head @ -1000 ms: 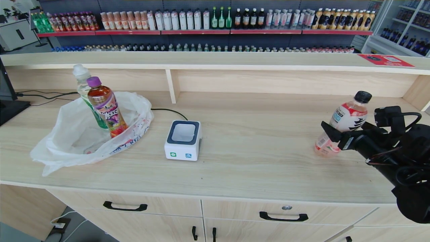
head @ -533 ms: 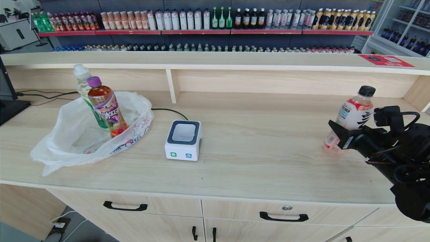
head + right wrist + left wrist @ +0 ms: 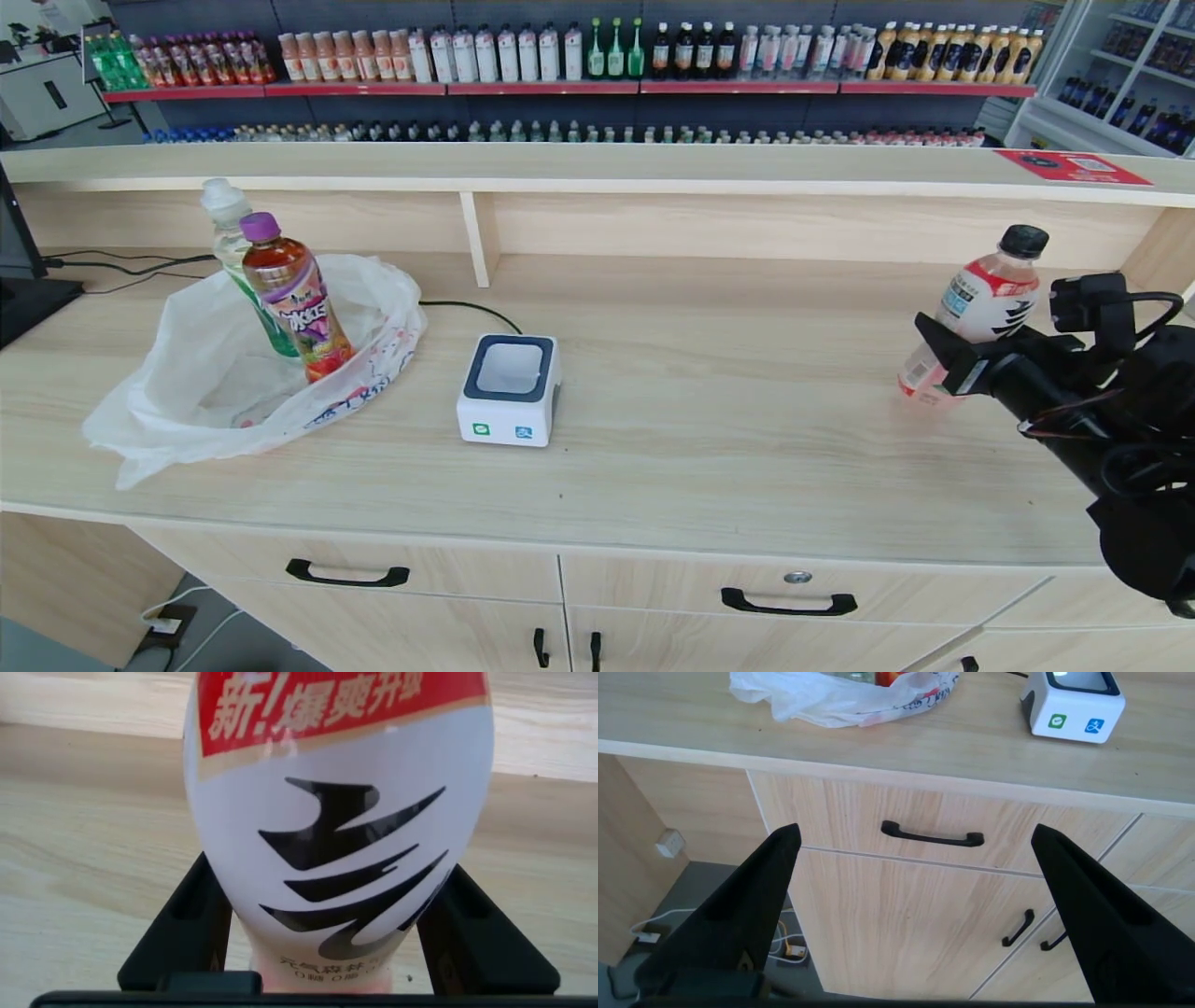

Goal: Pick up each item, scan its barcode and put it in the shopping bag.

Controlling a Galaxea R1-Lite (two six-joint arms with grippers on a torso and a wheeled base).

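The right tool (image 3: 950, 362) pinches a drink bottle (image 3: 982, 308) low on its body, one dark finger (image 3: 934, 342) in front of it and the other behind; in the right wrist view the two fingers press the bottle (image 3: 336, 812) from either side. This bottle has a black cap, a white wrap with a red band and black streaks, and pale pink drink showing at its base. It leans, cap toward the back right corner of the bench (image 3: 747, 439), near the right end; whether its base touches the surface I cannot tell. The left tool (image 3: 915, 915) is spread wide, hanging before the front edge of the bench and facing a drawer with a black handle (image 3: 932, 837). One white scanner (image 3: 509, 387) with a dark-rimmed window sits near the middle of the bench, a black cable running from it toward the back edge. One white plastic shopping bag (image 3: 187, 392) lies open near the left end, with two bottles upright inside: a purple-capped bottle (image 3: 294, 299) of amber drink, and just behind it a white-capped bottle (image 3: 227, 233) with a green wrap. That makes three bottles on or over the bench.
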